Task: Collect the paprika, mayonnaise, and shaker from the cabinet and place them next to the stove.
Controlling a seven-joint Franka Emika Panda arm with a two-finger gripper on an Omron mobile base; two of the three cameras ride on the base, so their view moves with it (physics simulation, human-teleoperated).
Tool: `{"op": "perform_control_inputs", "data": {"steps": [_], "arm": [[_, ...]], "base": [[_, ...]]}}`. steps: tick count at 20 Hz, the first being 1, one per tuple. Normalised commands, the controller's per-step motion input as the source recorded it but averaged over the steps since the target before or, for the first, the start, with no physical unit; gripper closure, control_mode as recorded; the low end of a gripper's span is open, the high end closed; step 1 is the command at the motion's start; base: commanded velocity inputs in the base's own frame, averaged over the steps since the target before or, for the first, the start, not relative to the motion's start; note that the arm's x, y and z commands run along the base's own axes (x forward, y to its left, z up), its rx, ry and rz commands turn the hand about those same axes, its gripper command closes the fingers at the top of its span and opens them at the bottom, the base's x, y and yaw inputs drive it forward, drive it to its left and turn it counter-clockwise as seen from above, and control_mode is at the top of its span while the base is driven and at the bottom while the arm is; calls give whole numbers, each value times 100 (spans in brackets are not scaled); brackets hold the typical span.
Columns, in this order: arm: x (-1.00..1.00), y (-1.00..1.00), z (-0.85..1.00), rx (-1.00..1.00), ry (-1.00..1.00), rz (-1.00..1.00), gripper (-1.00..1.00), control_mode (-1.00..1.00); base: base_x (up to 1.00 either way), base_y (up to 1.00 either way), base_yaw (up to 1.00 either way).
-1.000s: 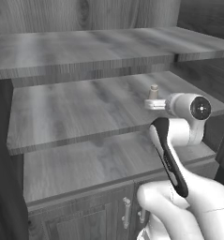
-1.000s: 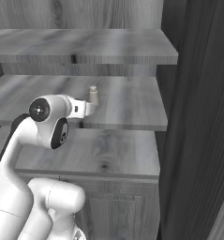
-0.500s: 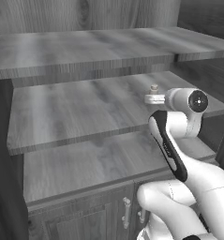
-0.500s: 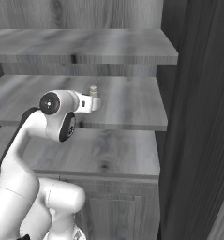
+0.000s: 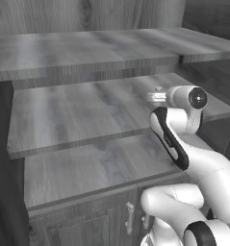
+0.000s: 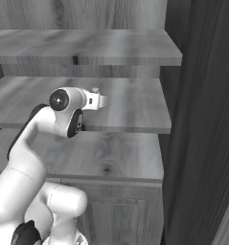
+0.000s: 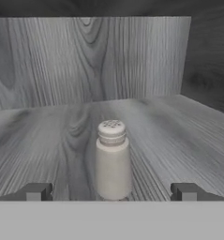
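Shaker (image 7: 112, 159) stands upright on the cabinet's (image 5: 87, 53) middle shelf (image 7: 179, 136), centred between your gripper's (image 7: 112, 191) fingertips (image 7: 36, 191). Fingers are spread wide, one each side, clear of it, which suits a level side grip. Your arm (image 5: 184, 149) reaches in horizontally, presumably to clear the shelf above.

No legible text, labels, brands, numbers or signs anywhere. The shaker (image 7: 112, 160) is plain beige-white with no marking on its body, only dark holes on its top. The cabinet (image 5: 87, 53) shelves carry wood grain alone, no lettering.
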Motion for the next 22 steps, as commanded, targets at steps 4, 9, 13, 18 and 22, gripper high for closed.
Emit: {"op": "perform_control_inputs", "data": {"steps": [4, 9, 13, 18, 22], "arm": [[28, 0, 0, 0, 0, 0, -100, -100], [28, -1, 0, 0, 0, 0, -100, -100], [33, 0, -4, 0, 0, 0, -100, -100], [30, -2, -9, 0, 0, 0, -100, -100], [24, -8, -9, 0, 0, 0, -100, -100]], "base": [[0, 0, 0], [0, 0, 0], [0, 0, 0], [0, 0, 0], [0, 0, 0]]}}
